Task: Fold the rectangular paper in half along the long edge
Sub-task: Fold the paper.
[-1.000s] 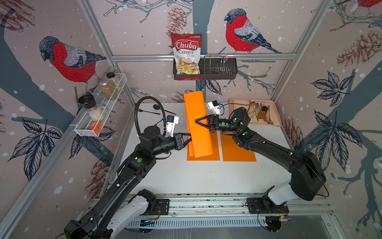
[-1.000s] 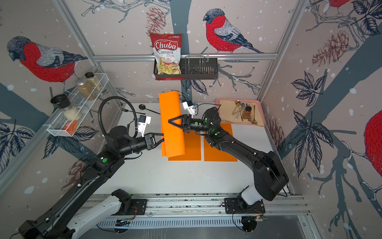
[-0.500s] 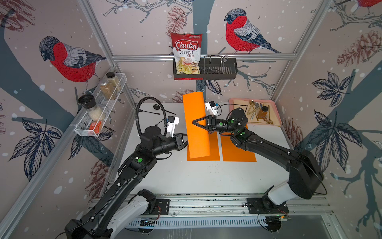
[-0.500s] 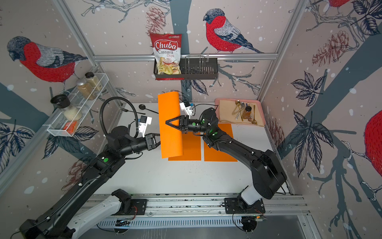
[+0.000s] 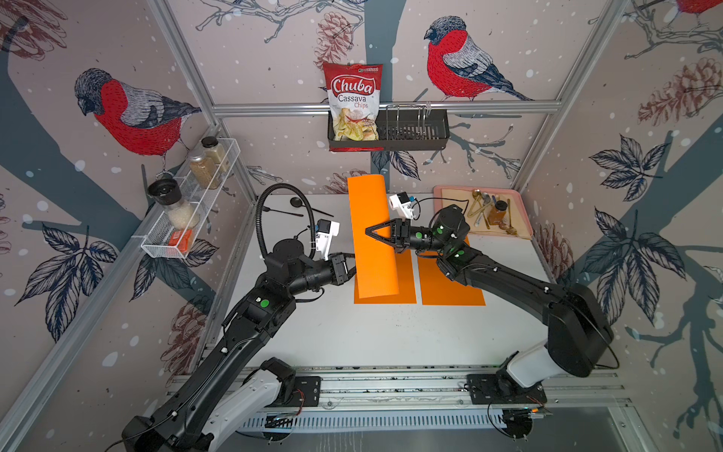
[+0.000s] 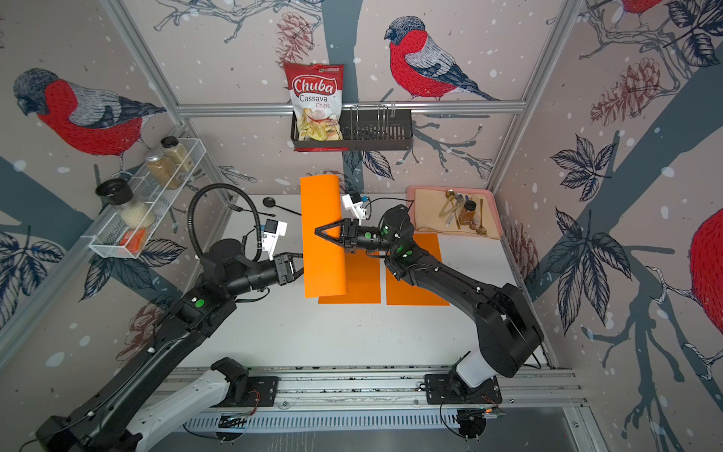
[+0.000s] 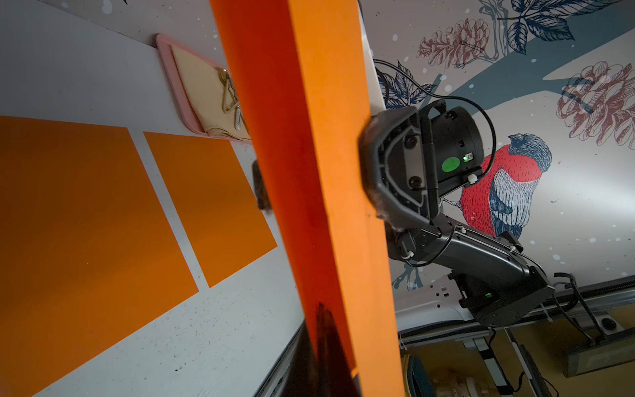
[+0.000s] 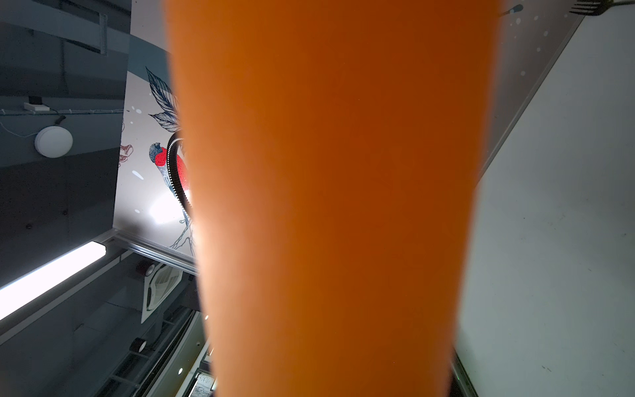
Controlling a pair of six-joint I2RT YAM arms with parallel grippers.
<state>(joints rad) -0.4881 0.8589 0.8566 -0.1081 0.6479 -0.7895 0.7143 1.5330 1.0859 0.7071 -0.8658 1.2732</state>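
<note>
start with the worktop. one flat orange sheet and a second flat sheet lie side by side on it, and neither is the one you are folding. your paper hangs lifted above the first of them in both top views. its long axis runs from the arms' bases toward the back wall. (it shows narrower than the flat ones, and the left wrist view gives two faces meeting along a lengthwise line, so judge it already bent over the long way.)

the relation that matters lies across the short width. the left gripper comes in from the left long side, with its jaws closed on the paper toward the near end. you cannot tell whether they hold one layer or two. the right gripper reaches in from the opposite side at about mid-length. its jaws are part-way apart and astride the paper, with one of the fingers against one face and the other showing past the far face. you cannot tell whether they truly pinch it.

so both arms are at the paper, facing each other across it. the coming move likely turns on keeping the long edges matched while the bend is pressed flat.
</note>
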